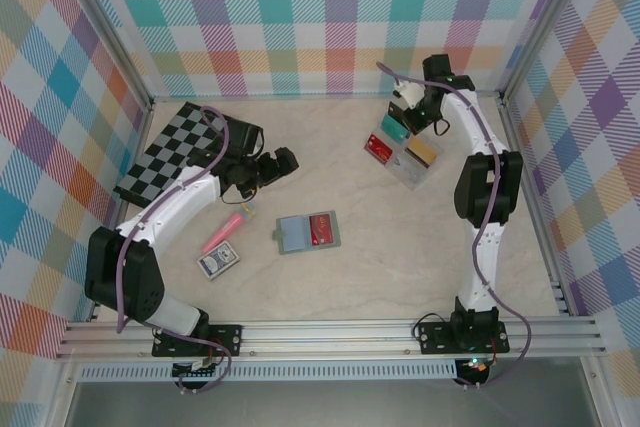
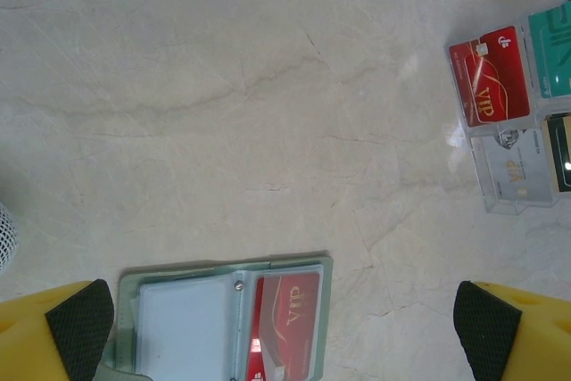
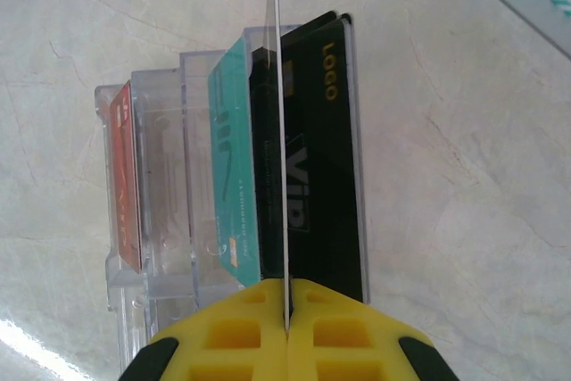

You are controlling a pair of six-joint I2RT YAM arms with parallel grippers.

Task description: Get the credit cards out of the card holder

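1. Seven credit cards [image 2: 489,76]: five lying in the clear tray [image 1: 408,177] at far right, one red in the card holder [image 1: 290,234], one edge-on over the tray.
2. One card holder.
3. One clear tray.
4. One checkered board [image 1: 165,152], far left.
5. One playing-card pack [image 1: 218,263].
6. One pink tube [image 1: 224,232].

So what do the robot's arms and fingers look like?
The left arm and right arm are white tubes with chunky black joints, and a thin purple cable loops along each. They stand on black plates bolted to a silver rail. The fingers are bright yellow with black pads; those on the right gripper have little holes moulded in.
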